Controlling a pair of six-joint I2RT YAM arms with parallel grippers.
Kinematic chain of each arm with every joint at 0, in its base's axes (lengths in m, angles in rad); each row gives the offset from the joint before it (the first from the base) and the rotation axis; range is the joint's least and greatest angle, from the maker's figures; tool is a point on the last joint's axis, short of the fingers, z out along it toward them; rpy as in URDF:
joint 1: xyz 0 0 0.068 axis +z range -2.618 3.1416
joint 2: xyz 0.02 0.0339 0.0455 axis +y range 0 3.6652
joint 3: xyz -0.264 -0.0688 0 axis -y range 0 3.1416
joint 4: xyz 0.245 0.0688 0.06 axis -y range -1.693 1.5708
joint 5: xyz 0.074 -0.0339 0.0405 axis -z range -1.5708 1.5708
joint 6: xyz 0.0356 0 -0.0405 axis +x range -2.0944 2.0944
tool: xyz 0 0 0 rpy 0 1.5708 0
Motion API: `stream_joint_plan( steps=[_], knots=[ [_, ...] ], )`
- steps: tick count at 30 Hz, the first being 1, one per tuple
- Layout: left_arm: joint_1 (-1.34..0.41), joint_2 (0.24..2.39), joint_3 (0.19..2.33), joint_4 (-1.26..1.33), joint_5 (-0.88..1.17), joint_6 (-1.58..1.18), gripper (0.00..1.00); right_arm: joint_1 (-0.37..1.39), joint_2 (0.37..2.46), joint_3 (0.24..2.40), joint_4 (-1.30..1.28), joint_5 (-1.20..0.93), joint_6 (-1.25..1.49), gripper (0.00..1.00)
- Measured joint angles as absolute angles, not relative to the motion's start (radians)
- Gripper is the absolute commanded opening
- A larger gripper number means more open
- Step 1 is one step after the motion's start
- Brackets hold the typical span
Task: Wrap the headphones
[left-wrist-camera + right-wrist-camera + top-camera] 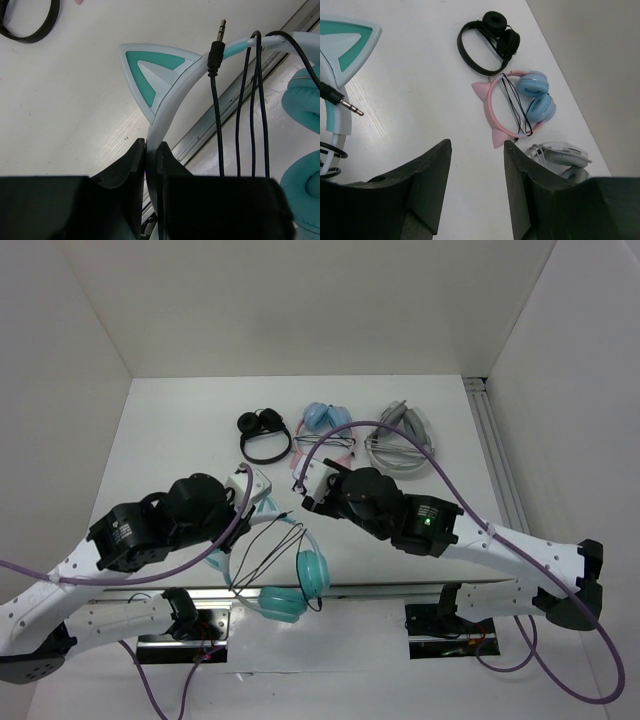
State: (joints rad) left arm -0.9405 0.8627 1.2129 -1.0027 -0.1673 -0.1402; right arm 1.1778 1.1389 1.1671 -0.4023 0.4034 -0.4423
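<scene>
While the white surface (180, 430) fills most of the top view, the teal headphones (312, 573) sit at lower centre. The left claw (146, 150) is clamped on their pale headband just below a cat ear (155, 75). The right claw (476, 150) is about half open and holds nothing, over bare surface. The black cable (250, 110) loops over the band, its plug (216, 50) pointing up, free.
</scene>
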Motion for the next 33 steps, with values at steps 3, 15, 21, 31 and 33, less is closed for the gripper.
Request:
stream_joint_plan(
  steps=[3, 15, 21, 31, 33],
  knots=[
    [-0.941, 0.87, 1.213, -1.016, -0.177, -0.138, 0.0, 1.171, 1.144, 1.167, -0.409, 0.403, -0.442, 0.54],
    [-0.948, 0.953, 1.214, -1.053, -0.302, -0.19, 0.0, 1.168, 1.127, 1.137, -0.352, 0.48, -0.435, 0.55],
    [-0.948, 1.01, 1.217, -1.085, -0.415, -0.238, 0.0, 1.167, 1.095, 1.114, -0.299, 0.514, -0.399, 0.56],
    [-0.948, 1.052, 1.23, -1.09, -0.452, -0.245, 0.0, 1.147, 1.093, 1.098, -0.263, 0.521, -0.345, 0.58],
    [-0.948, 1.061, 1.23, -1.084, -0.444, -0.244, 0.0, 1.147, 1.093, 1.098, -0.259, 0.521, -0.338, 0.58]
  ],
)
